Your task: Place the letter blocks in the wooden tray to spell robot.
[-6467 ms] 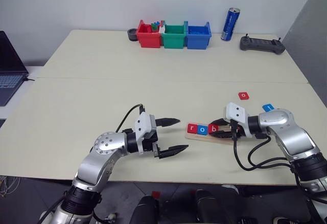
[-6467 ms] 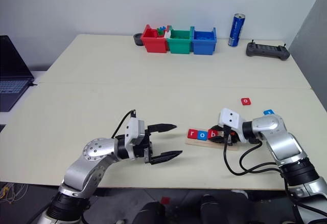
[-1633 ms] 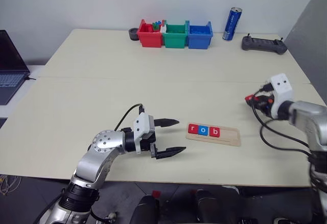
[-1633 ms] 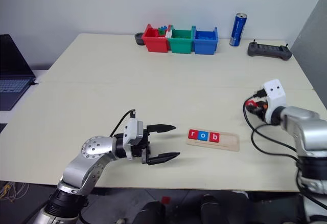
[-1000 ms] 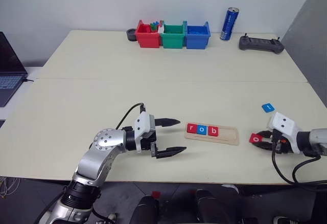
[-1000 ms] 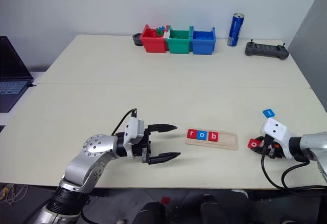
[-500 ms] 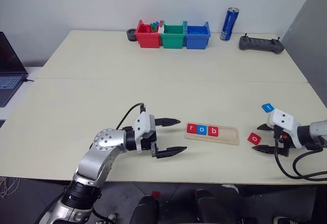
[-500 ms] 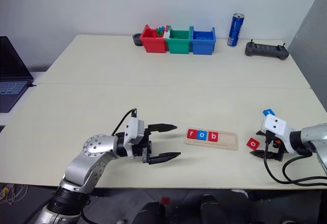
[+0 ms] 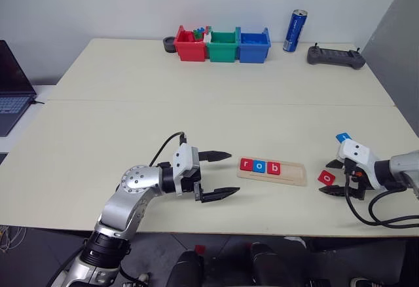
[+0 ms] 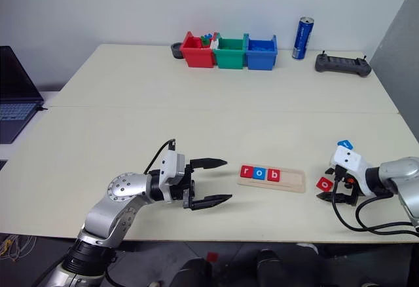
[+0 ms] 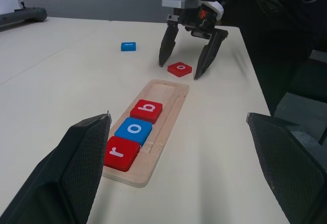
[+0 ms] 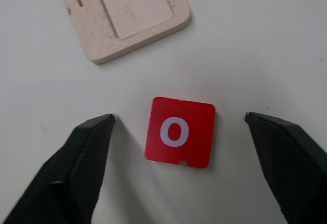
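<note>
Right gripper fingers spread around a red square "o" tile lying right of the pale wooden tray; left gripper fingers spread.

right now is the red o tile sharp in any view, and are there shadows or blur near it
Right wrist view: the red o tile is crisp, its letter readable, with a soft shadow along one edge; the right pincer's fingers are blurred at the frame's bottom. Left wrist view: the tile is small but clear, while the left pincer's fingers are out of focus.
</note>
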`<move>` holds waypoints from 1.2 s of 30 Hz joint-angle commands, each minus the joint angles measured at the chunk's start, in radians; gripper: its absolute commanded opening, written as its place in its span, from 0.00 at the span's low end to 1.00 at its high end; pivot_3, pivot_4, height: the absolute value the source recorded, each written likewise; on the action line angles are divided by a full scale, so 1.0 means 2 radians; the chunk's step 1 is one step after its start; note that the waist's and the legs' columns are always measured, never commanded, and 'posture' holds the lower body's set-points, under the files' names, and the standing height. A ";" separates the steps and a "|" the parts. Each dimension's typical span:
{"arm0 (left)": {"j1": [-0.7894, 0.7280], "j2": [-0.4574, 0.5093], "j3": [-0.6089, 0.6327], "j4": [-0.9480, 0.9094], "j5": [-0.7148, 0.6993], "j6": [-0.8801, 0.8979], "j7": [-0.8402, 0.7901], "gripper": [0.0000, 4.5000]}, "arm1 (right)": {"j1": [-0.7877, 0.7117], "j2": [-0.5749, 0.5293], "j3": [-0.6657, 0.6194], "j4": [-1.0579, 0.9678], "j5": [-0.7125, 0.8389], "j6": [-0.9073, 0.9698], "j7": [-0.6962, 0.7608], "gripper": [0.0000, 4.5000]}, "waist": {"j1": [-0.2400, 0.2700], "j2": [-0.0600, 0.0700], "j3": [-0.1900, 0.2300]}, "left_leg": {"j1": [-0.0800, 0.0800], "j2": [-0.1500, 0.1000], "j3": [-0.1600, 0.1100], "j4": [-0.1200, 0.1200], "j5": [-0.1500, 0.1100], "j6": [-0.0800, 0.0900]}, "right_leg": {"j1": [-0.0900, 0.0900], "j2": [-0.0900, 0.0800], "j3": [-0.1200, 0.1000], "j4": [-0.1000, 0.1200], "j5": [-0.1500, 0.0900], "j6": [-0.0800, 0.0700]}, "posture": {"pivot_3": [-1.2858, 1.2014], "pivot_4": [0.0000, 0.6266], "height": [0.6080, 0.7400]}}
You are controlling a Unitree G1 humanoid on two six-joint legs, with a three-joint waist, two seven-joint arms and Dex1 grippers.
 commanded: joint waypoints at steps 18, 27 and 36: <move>-0.009 0.001 0.002 -0.001 0.002 -0.011 -0.003 1.00 | -0.059 0.006 0.025 -0.016 -0.028 -0.097 0.036 0.32 | -0.002 0.000 0.000 | 0.000 0.000 0.000 0.000 0.000 0.000 | 0.000 0.000 0.000 0.000 0.000 0.000 | 0.52 0.24 1.00; -0.008 0.001 0.002 -0.004 0.003 -0.011 0.000 1.00 | -0.085 0.051 0.057 -0.044 -0.032 -0.052 0.021 0.32 | -0.001 0.000 0.000 | 0.000 0.000 0.000 0.000 0.000 0.000 | 0.000 0.000 0.000 0.000 0.000 0.000 | 0.52 0.24 1.00; -0.002 0.003 0.004 -0.004 0.003 -0.015 -0.002 1.00 | -0.105 0.078 0.072 -0.049 -0.031 -0.033 0.024 0.32 | 0.000 0.000 0.000 | 0.000 0.000 0.000 0.000 0.000 0.000 | 0.000 0.000 0.000 0.000 0.000 0.000 | 0.52 0.24 1.00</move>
